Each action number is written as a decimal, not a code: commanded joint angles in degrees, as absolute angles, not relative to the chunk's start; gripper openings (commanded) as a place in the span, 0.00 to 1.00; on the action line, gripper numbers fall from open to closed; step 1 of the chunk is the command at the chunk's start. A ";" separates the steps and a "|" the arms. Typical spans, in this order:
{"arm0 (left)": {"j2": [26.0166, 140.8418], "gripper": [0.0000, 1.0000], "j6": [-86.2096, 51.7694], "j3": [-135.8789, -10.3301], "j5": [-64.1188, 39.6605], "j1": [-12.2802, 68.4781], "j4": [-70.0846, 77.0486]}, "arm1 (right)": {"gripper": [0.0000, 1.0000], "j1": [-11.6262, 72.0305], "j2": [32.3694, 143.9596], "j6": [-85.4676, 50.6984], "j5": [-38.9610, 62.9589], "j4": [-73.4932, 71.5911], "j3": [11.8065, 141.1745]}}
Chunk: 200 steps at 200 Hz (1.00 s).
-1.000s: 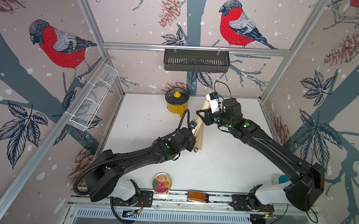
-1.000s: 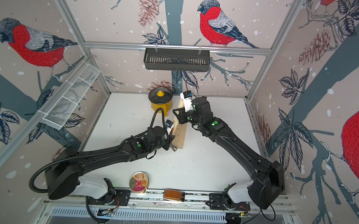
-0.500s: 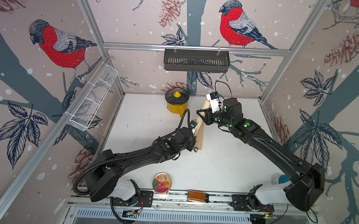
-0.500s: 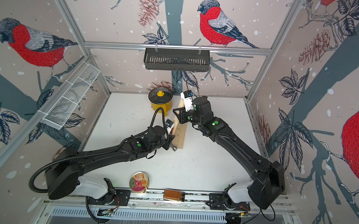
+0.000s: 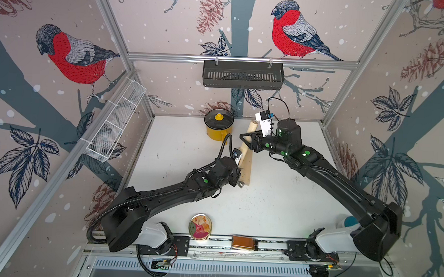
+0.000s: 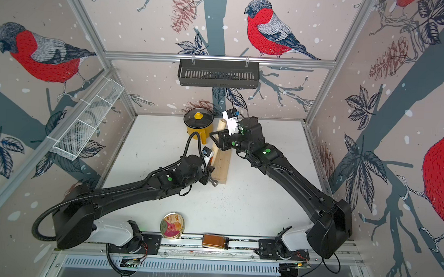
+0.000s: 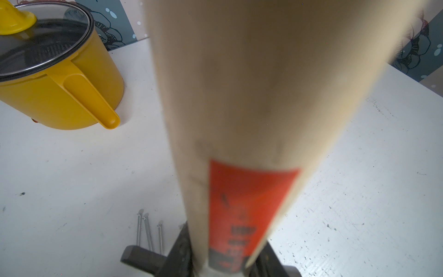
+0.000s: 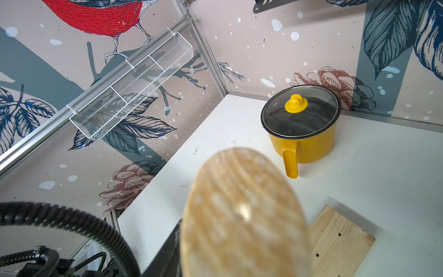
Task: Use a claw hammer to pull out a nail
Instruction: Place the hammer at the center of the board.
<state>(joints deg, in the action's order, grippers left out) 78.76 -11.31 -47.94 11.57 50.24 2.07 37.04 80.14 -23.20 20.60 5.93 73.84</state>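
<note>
A claw hammer (image 5: 251,127) leans over the white table (image 5: 277,199), head low beside a wooden board (image 8: 340,242), handle rising toward the back wall. The left gripper (image 7: 224,262) clamps the handle near the head. The right gripper (image 5: 247,141) sits at the upper handle; its grip cannot be told. Loose nails (image 7: 148,232) lie nearby.

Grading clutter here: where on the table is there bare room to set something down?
Bare: the stretch between the yellow pot, the mesh-basket wall and the left arm; also the wide patch between the wooden board, the round tin and the right arm. Crowded: around the board, with the claw hammer and loose nails.
</note>
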 commanded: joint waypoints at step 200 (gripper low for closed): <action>73.52 0.00 -22.83 -41.98 18.43 37.70 -10.29 | 0.52 27.55 73.04 -26.08 26.36 0.15 67.63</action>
